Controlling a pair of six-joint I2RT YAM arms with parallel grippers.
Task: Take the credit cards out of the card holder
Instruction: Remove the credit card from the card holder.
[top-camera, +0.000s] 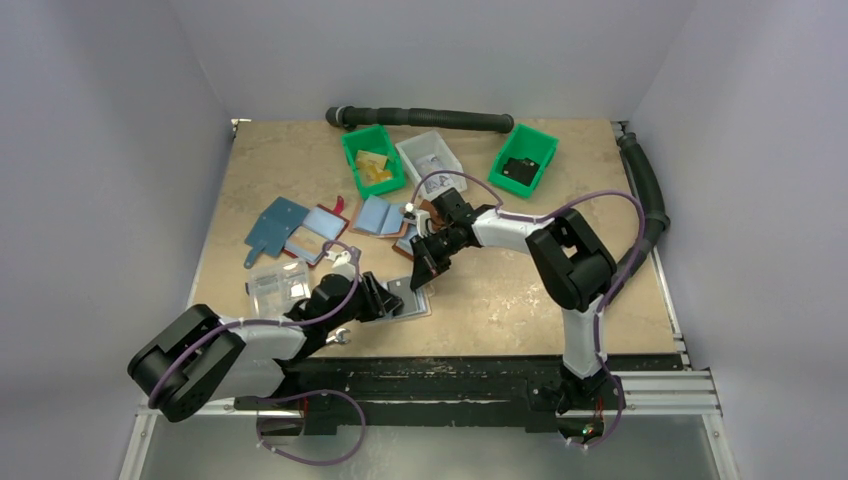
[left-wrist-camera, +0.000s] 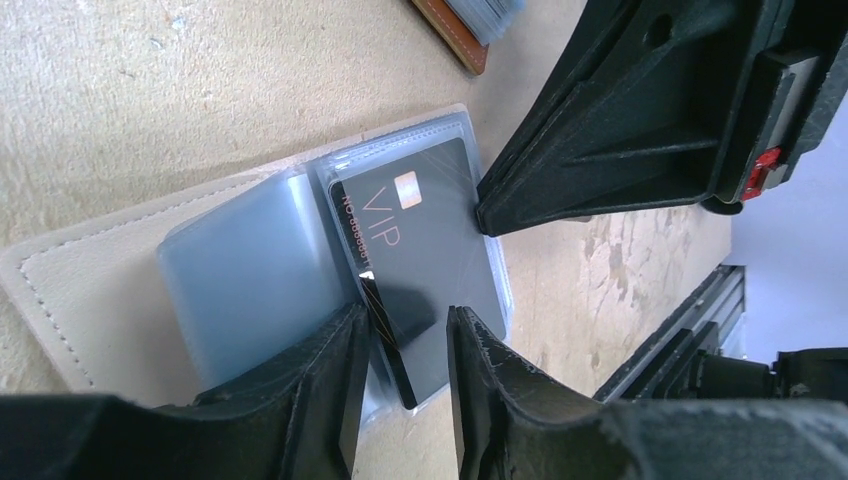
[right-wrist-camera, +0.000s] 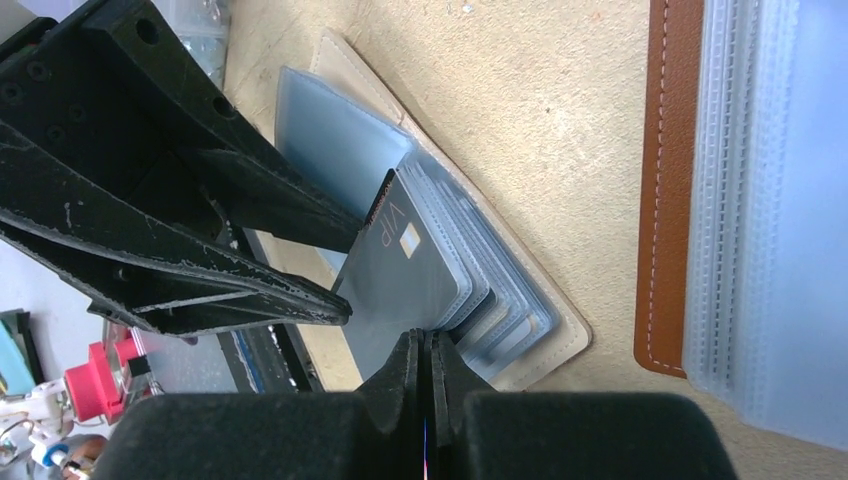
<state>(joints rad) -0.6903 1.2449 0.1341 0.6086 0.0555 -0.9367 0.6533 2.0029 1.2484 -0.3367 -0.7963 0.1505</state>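
Your left gripper (left-wrist-camera: 407, 315) stands partly open, one finger on either side of the near end of the dark grey credit card (left-wrist-camera: 425, 240). You cannot tell whether the fingers press on it. Your right gripper (right-wrist-camera: 422, 340) is clenched tight, its tip against the card's right edge in the left wrist view. Whether it pinches a sleeve there is not clear.

The card, marked VIP, lies face up in its sleeve in the card holder (left-wrist-camera: 80, 290). The holder lies open and flat on the table (top-camera: 520, 290), at lower centre of the overhead view, between both grippers. A bluish sleeve (left-wrist-camera: 240, 270) lies just left of the card. A brown wallet (right-wrist-camera: 662, 190) lies near, at the right of the right wrist view, apart from the holder.
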